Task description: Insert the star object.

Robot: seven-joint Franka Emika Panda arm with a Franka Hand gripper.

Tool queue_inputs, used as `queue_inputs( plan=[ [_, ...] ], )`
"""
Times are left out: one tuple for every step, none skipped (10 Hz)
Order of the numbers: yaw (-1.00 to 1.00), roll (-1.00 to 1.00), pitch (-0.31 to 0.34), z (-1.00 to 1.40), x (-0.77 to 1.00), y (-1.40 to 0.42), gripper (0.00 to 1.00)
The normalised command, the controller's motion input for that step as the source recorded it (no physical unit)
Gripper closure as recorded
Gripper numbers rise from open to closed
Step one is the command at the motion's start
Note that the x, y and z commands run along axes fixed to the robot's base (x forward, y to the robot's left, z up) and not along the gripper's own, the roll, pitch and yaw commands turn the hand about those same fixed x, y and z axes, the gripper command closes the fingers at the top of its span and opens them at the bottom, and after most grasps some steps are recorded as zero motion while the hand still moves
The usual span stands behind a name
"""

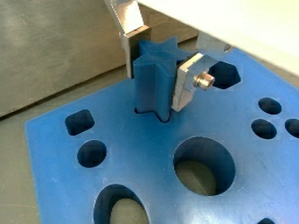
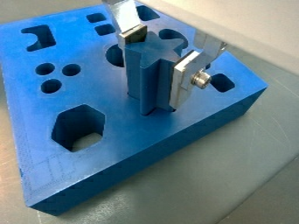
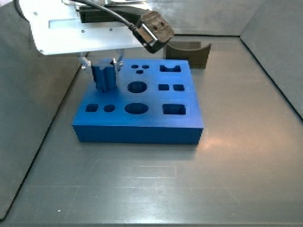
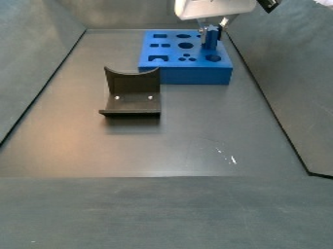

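Standing ridged blue star object (image 2: 149, 80) in hand (image 2: 158, 72).

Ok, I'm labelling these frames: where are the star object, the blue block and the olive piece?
star object (image 2: 146, 83): wrist view, ridged side, between the gripper (image 2: 158, 74) jaws.
blue block (image 3: 142, 133): side view, front wall.
olive piece (image 4: 130, 94): side view, curved inner face.

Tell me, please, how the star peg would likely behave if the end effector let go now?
The star peg looks rigid, probably hard plastic. Its ridges should stop rolling. Tall and slim, it might tip, but its foot seems seated in the blue block, so it would likely stand. The end effector grips it near a block corner.
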Motion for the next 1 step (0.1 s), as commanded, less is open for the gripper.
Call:
queue_inputs(
  plan=[
    [0.00, 0.00, -0.247, -0.29, -0.10, 0.00, 1.00]
  ],
)
